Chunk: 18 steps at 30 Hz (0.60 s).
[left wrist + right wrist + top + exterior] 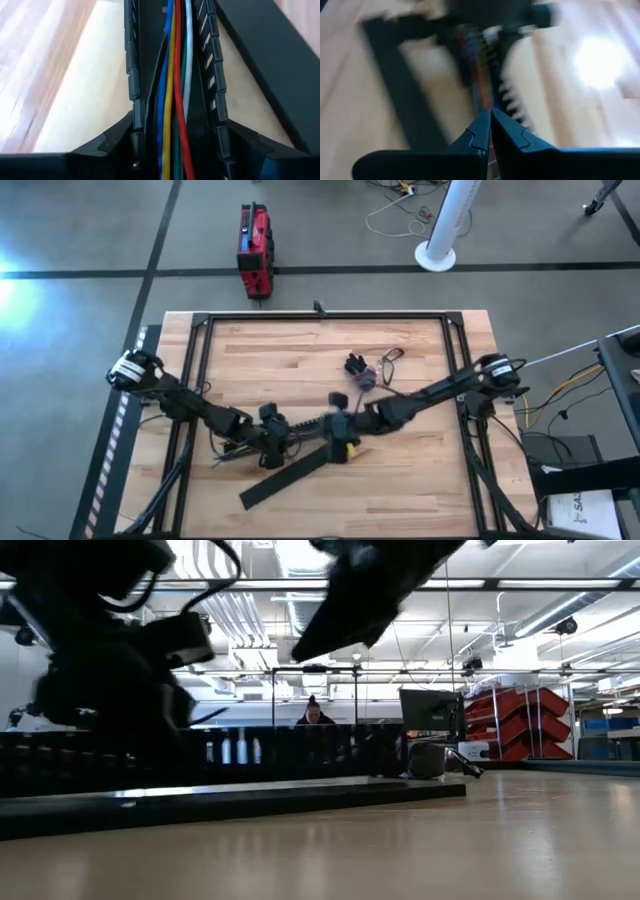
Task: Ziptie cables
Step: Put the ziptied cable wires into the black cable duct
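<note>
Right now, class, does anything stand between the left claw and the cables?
Yes: the cables lie inside a black slotted duct, whose walls rise on either side between them and the left claw. From above, nothing visible covers them.

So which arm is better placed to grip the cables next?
Left, probably: the left gripper is open and straddles the cables in the black slotted channel. The right gripper is shut, only pointing at them.
</note>
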Tool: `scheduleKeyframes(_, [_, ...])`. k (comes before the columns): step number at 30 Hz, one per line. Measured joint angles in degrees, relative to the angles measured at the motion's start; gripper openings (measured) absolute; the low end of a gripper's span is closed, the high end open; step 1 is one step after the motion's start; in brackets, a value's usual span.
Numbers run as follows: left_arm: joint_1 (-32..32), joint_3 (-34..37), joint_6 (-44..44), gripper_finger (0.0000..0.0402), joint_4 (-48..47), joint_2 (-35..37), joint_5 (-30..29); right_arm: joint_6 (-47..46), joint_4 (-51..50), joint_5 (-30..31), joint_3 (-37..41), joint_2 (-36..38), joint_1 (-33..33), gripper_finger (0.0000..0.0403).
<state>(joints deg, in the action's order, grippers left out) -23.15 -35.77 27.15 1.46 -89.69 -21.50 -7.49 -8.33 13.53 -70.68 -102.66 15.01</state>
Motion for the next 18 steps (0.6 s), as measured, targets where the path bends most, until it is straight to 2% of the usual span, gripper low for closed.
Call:
scheduleKeyframes(3, [1.01,0.0,-1.39,0.0221,4.56,-2.79,0.0,2.99,-2.88,0.81,0.07,1.02,4.17,0.0002])
scheduleKeyframes(10, [1.24,-0.95,-4.5,0.0224,17.34,-10.07,0.65,6.08,-6.31,8.72,0.19,2.26,13.5,0.0002])
scheduleKeyframes(14, [1.68,-4.16,-5.91,0.0239,14.17,-10.88,1.06,6.29,-5.65,10.51,0.32,1.13,15.51,0.0011])
scheduleKeyframes(18, [2.21,-9.38,-7.55,0.026,4.67,-10.27,1.41,5.64,-2.07,10.55,0.99,-2.02,15.31,0.0054])
